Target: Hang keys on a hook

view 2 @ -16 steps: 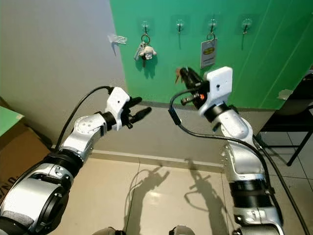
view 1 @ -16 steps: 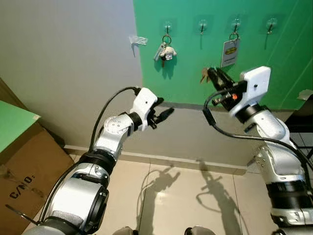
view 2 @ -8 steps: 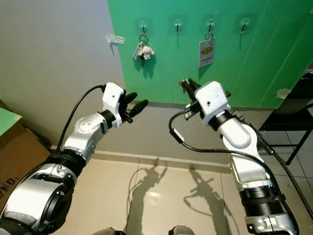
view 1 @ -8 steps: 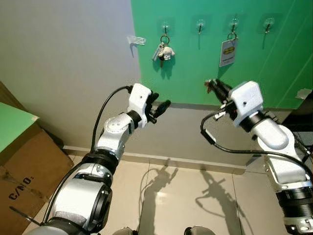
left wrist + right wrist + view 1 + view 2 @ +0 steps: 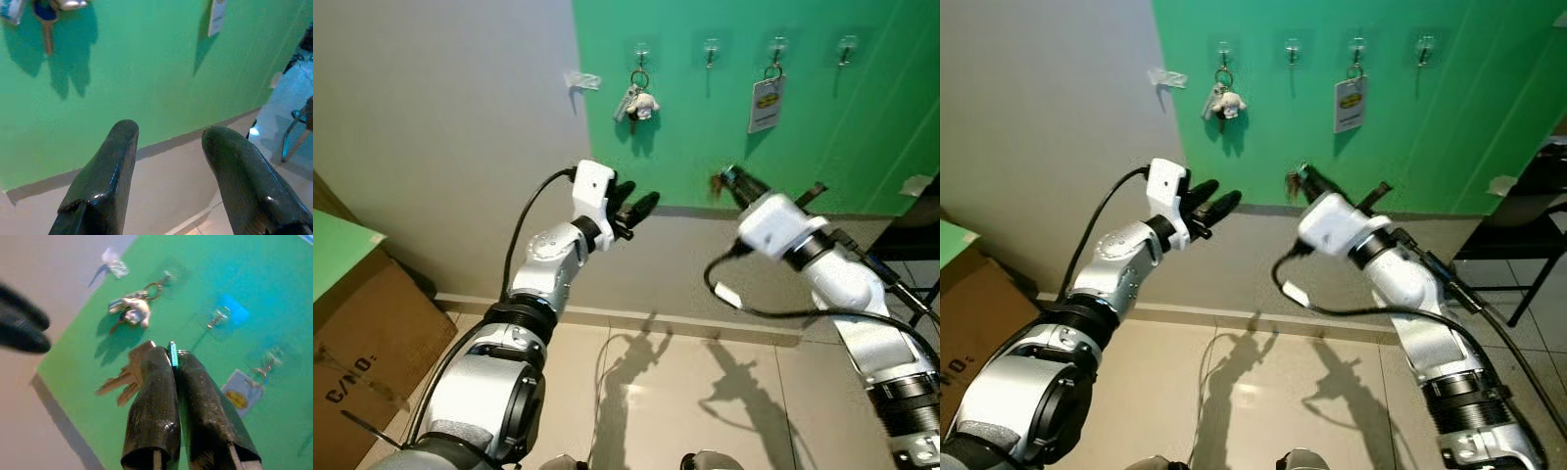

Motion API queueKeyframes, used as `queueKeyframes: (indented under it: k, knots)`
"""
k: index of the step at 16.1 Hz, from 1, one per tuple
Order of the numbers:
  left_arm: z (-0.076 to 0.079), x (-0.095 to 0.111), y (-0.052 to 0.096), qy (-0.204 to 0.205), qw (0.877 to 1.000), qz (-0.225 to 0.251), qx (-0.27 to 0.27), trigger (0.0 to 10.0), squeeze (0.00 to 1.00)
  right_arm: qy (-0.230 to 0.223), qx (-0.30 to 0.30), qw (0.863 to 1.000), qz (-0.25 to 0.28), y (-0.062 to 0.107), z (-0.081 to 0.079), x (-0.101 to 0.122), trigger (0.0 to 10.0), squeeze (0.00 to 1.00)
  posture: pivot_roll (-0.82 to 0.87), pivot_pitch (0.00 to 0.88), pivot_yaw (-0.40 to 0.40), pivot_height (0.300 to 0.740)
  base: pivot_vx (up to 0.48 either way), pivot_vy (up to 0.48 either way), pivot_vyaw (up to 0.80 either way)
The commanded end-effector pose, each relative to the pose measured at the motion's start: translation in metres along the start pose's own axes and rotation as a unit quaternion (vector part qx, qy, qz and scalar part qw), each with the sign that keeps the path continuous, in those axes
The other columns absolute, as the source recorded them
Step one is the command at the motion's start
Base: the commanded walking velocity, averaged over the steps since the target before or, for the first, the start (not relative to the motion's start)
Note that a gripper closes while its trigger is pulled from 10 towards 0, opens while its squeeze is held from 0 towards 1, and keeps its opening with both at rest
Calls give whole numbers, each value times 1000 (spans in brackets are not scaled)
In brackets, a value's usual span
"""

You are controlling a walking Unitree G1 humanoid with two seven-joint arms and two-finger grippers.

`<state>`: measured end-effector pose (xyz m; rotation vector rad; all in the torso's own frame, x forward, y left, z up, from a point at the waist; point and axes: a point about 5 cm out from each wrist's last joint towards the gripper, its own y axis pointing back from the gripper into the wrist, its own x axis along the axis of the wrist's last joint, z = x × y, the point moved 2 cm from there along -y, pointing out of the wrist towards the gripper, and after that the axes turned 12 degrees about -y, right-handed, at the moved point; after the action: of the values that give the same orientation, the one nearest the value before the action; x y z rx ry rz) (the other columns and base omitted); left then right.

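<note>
The right gripper (image 5: pixel 172 363), pinching the keys (image 5: pixel 124 377) by their ring, should rise squarely toward the empty hook (image 5: pixel 711 51), while the left gripper (image 5: pixel 168 147) hangs spread.

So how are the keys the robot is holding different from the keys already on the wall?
The held keys are pinched in the right gripper, below the hooks; the hanging keys dangle from a hook. The hanging keys carry a small white charm; no charm shows on the held keys. Both are bunches on rings, in front of the green wall.

Head eyes look down at the green wall (image 5: pixel 705 137); wrist cameras face it close up.
</note>
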<state>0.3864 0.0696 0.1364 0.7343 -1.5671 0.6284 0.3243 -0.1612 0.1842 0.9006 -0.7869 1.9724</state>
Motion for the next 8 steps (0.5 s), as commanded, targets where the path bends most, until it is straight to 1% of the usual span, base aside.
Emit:
queueKeyframes:
  k: [1, 2, 3, 4, 5, 6, 7, 8]
  knots:
    - [2, 14, -4, -29, 999, 18, -20, 10000, 0, -44, -19, 999, 13, -2, 6, 5, 0, 0, -254, 42, 62, 740, 0, 0, 0]
    - [5, 17, -5, -26, 999, 22, -38, 10000, 0, -63, -21, 998, 15, -3, 6, 6, 0, 0, -255, 47, 63, 740, 0, 0, 0]
    - [13, 23, -5, -32, 995, 31, -92, 10000, 0, -90, -17, 996, 14, -3, 6, 7, 0, 0, -262, 53, 62, 740, 0, 0, 0]
    - [17, 27, -3, -58, 988, 33, -138, 10000, 0, -105, -10, 994, 10, -2, 7, 6, 0, 0, -266, 55, 63, 740, 0, 0, 0]
    - [18, 28, -3, -66, 986, 33, -149, 10000, 0, -109, -8, 994, 8, -2, 7, 6, 0, 0, -266, 55, 63, 740, 0, 0, 0]
    - [18, 33, -2, -79, 981, 36, -173, 10000, 0, -108, 6, 994, 0, -1, 7, 4, 0, 0, -276, 56, 66, 740, 0, 0, 0]
    - [21, 41, 1, -96, 968, 41, -227, 10000, 0, -111, 44, 993, -13, 1, 1, 2, 0, 0, -284, 56, 70, 740, 0, 0, 0]
    - [23, 44, 1, -103, 962, 43, -247, 10000, 0, -112, 57, 992, -18, 2, -1, 2, 0, 0, -285, 56, 71, 740, 0, 0, 0]
